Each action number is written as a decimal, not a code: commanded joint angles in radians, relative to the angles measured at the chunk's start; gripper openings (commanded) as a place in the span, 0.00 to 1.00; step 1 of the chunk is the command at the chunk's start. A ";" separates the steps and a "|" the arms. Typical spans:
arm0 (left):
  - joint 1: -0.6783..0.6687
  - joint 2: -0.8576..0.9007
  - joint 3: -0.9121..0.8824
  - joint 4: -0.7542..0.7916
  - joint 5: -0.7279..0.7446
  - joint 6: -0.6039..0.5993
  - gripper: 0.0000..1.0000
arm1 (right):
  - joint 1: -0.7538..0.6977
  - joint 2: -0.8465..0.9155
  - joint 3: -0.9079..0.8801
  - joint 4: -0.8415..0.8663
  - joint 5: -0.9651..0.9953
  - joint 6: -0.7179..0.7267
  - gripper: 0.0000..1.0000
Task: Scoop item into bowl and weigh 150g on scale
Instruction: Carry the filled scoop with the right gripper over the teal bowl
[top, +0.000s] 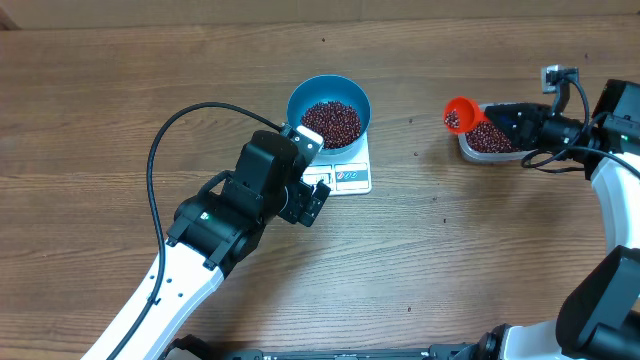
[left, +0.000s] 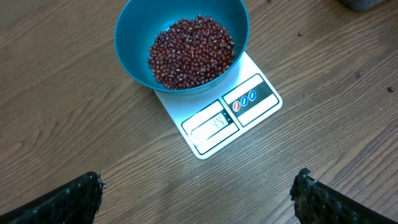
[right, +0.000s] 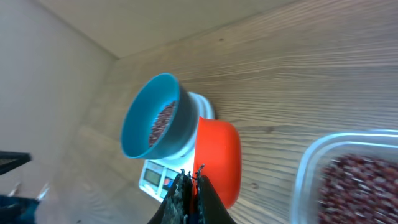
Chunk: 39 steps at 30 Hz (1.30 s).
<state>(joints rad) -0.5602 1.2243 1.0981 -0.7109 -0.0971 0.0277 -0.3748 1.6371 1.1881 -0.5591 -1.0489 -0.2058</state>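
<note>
Two arms, one loaded: my right fingers (right: 191, 186) clench the orange scoop (top: 459, 116), beans (top: 331, 121) inside, just beside the clear tub (right: 311, 155). The blue bowl (top: 296, 100) sits on the scale (top: 352, 178), well apart to the scoop's left. My left fingers (left: 323, 202) hang released beside the scale.

Soft, even light, weak shadows. Past my right gripper (right: 192, 176) the round bright-blue bowl (right: 180, 124) and clear plastic tub (right: 314, 158) look blurred.

Beans (left: 191, 51) in bowl (left: 134, 37) — on scale (left: 224, 116)
</note>
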 joint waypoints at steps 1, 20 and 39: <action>0.004 -0.009 -0.003 0.004 0.012 -0.013 1.00 | 0.053 -0.025 0.021 0.009 -0.071 0.005 0.04; 0.004 -0.009 -0.003 0.004 0.012 -0.013 1.00 | 0.428 -0.025 0.021 0.365 0.064 0.180 0.04; 0.004 -0.009 -0.003 0.004 0.012 -0.013 0.99 | 0.526 0.024 0.021 0.424 0.386 0.175 0.04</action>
<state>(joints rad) -0.5602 1.2243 1.0981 -0.7109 -0.0971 0.0277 0.1455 1.6432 1.1896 -0.1425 -0.6777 -0.0296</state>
